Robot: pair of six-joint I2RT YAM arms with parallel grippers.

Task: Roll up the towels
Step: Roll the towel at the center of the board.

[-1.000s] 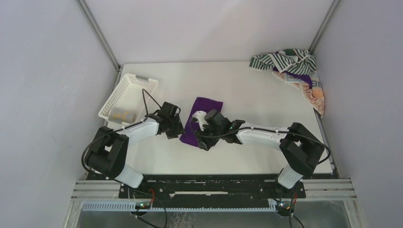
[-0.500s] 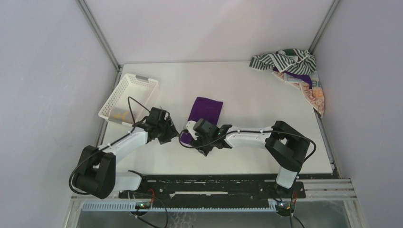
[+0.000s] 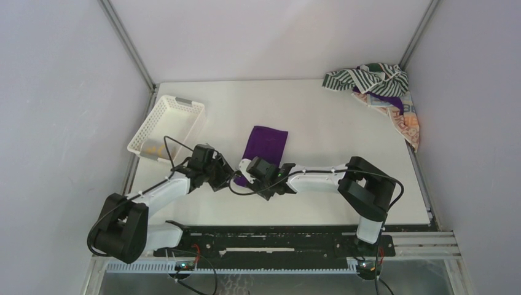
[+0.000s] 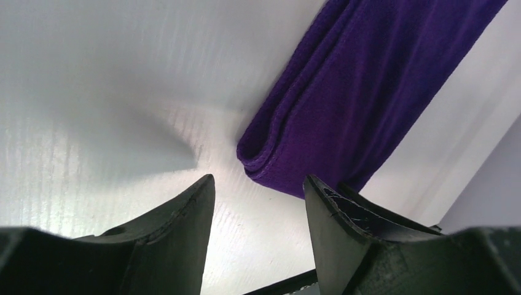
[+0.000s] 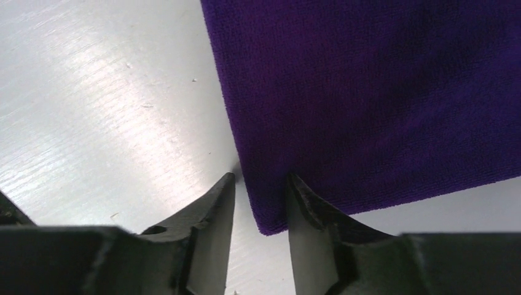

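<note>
A purple towel, folded into a long narrow strip, lay flat in the middle of a white table, its short near end pointing at the two arms. Both grippers were low at that near end.

The left gripper had its fingers spread, the towel's rounded, layered corner just ahead of them and not touched. The right gripper had its fingers a little apart, straddling the other near corner, one tip over bare table and one over cloth. No pinch was visible.

To start the roll well, each gripper would probably need to catch all the folded layers at its own corner, at the same height, then turn the edge over evenly so the roll stays straight and tight.

The purple cloth looked soft, with a fine looped weave and thick doubled edges likely to slip apart. The table was smooth and glossy, with faint streaks.

A green-and-white striped towel and an orange patterned towel lay crumpled together in the far right corner. A white plastic lattice basket sat at the left.
</note>
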